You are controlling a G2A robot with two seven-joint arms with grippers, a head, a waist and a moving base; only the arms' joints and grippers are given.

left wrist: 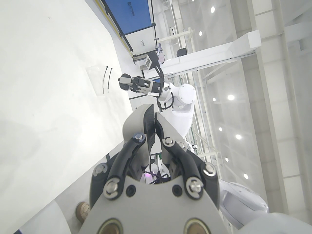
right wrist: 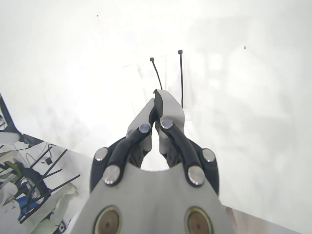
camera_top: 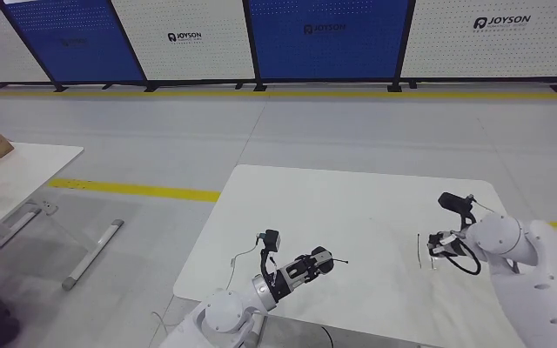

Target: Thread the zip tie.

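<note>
Zip tie (right wrist: 157, 74) pick-up: left tool (left wrist: 154, 116) and right tool (right wrist: 156, 94) both pinched together.
Suggest opening right tool first, then gripping the tail low against tabletop (camera_top: 348, 209).

Zip ties (right wrist: 181, 79) lie side by side on the table's (camera_top: 348, 200) right part; right tool (right wrist: 157, 93) just beside them.
</note>
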